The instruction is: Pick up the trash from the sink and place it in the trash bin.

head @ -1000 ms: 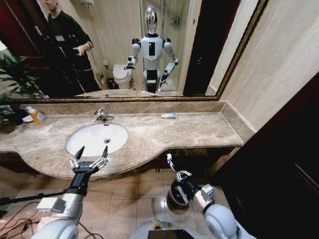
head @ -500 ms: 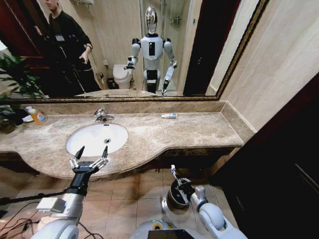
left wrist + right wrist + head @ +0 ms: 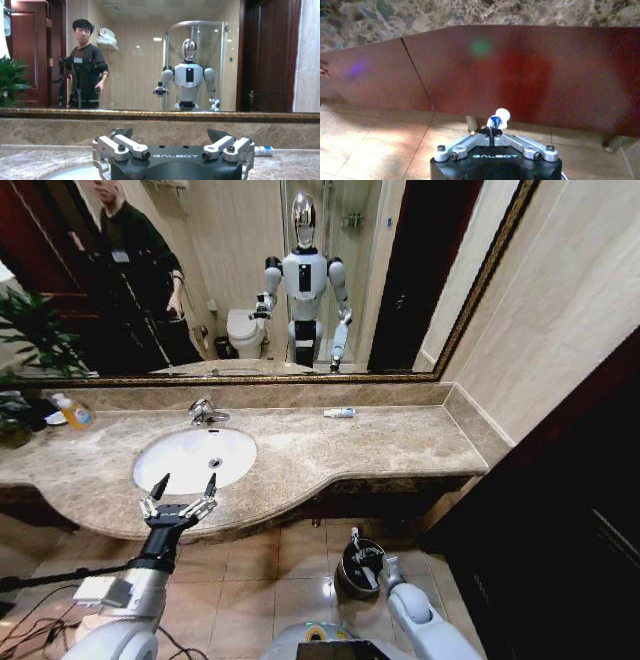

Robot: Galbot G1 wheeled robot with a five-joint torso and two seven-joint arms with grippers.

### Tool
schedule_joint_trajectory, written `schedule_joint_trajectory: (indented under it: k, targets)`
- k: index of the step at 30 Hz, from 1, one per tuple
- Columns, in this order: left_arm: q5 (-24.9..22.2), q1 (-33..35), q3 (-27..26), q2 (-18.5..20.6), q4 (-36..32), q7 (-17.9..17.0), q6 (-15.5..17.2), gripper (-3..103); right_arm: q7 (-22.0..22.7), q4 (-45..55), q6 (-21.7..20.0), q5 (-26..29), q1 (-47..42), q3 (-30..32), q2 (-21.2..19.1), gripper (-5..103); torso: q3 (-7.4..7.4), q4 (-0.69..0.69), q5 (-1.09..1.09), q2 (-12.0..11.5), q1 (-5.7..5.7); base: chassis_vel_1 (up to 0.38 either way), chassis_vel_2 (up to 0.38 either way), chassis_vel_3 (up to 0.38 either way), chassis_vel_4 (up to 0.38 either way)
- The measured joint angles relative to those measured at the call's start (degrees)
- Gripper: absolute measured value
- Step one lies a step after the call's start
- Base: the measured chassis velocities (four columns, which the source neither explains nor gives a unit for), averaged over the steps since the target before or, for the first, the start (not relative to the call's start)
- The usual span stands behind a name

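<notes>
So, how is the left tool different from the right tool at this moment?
The left tool is open and empty; the right tool is shut on a small white tube with blue marks. The left tool is held at the counter's front edge by the sink; the right tool is low, over the trash bin on the floor. Both have silver fingers.

White blue-marked tube pinched upright in right tool, over dark round bin.
</notes>
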Motion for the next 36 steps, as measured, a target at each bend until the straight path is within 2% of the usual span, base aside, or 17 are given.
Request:
schedule_joint_trajectory:
  k: [7,17,36]
  targets:
    - [0.0,0.0,0.0,0.0,0.0,0.0,0.0,100,0.5,-5.7,2.1,-0.8,2.4,0.3,1.8,0,0.0,0.0,0.0,0.0,0.0,0.0,0.0,0.0,0.0]
    - [0.0,0.0,0.0,0.0,0.0,0.0,0.0,100,1.2,-13.2,4.4,-0.8,4.6,0.8,0.7,0,0.0,0.0,0.0,0.0,0.0,0.0,0.0,0.0,0.0]
    - [0.0,0.0,0.0,0.0,0.0,0.0,0.0,100,0.9,-15.6,6.6,-0.5,3.8,0.6,0.8,0,0.0,0.0,0.0,0.0,-0.01,0.0,0.0,0.0,0.0]
